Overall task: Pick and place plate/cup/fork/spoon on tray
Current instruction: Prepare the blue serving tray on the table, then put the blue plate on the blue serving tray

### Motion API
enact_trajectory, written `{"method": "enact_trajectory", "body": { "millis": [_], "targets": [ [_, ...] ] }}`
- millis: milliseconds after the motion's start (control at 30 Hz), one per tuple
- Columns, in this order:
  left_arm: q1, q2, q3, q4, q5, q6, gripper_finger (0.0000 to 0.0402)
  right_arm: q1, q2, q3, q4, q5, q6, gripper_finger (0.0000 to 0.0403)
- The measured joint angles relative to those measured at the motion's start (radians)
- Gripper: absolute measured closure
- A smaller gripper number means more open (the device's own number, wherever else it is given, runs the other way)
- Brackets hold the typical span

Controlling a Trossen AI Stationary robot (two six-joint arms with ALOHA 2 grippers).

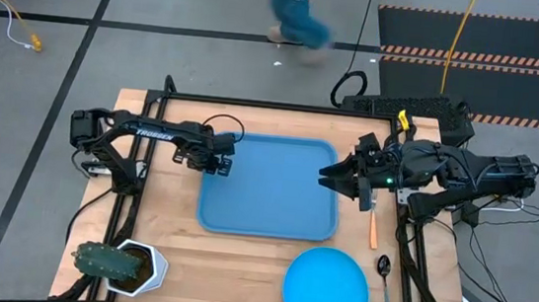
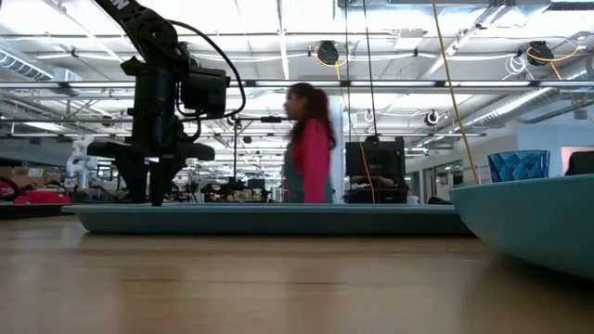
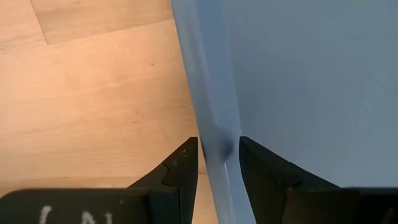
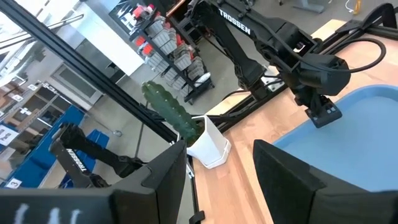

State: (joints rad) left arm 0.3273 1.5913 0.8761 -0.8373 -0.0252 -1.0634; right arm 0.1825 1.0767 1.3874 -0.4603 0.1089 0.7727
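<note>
The blue tray [image 1: 271,186] lies flat on the wooden table; in the low view the tray [image 2: 278,218] looks level. My left gripper [image 1: 217,164] points down at its left rim, part open around it. My right gripper [image 1: 329,175] hovers open and empty, raised over the tray's right edge. The round blue plate [image 1: 326,285] rests near the front edge. Right of it lies the spoon [image 1: 386,281]. The fork's orange handle [image 1: 373,230] shows below my right arm. The cup [image 2: 518,165] shows only in the low view, at the right. My left gripper has the tray's left rim [image 3: 214,118], toward its far end, between its two fingers [image 3: 186,162]. One finger stands outside over the wood, the other inside over the tray's floor. The fingers come from above, pointing down, across the rim. The tray stays on the table.
A potted cactus [image 1: 120,264] stands at the front left corner. A black frame rail [image 1: 284,106] runs along the table's far edge. A person [image 2: 311,148] walks on the floor beyond the table. Bare wood lies between the tray and the cactus.
</note>
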Motion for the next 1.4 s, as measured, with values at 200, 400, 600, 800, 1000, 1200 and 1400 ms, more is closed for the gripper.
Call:
{"method": "enact_trajectory", "body": {
  "millis": [200, 400, 600, 800, 1000, 1200, 1400],
  "targets": [
    [-0.001, 0.000, 0.000, -0.007, 0.038, -0.004, 0.0282, 0.000, 0.000, 0.000, 0.000, 0.000, -0.003, 0.0222],
    [0.001, -0.043, 0.003, -0.053, 0.051, 0.007, 0.0282, 0.000, 0.000, 0.000, 0.000, 0.000, -0.022, 0.0222],
    [0.008, -0.126, 0.005, -0.077, 0.055, 0.008, 0.0282, 0.000, 0.000, 0.000, 0.001, 0.000, -0.052, 0.0222],
    [0.003, -0.250, 0.023, -0.073, 0.094, -0.004, 0.0282, 0.000, 0.000, 0.000, 0.066, 0.000, -0.083, 0.0222],
    [-0.040, -0.429, 0.118, 0.104, 0.045, 0.019, 0.0282, 0.000, -0.001, 0.001, 0.128, 0.055, -0.153, 0.0222],
    [-0.103, -0.565, 0.204, 0.479, -0.054, 0.257, 0.0282, -0.045, 0.018, 0.001, -0.453, 0.033, 0.010, 0.0222],
    [-0.119, -0.613, 0.227, 0.721, -0.054, 0.439, 0.0282, -0.064, 0.102, 0.001, -0.889, -0.164, 0.031, 0.0222]
  ]
}}
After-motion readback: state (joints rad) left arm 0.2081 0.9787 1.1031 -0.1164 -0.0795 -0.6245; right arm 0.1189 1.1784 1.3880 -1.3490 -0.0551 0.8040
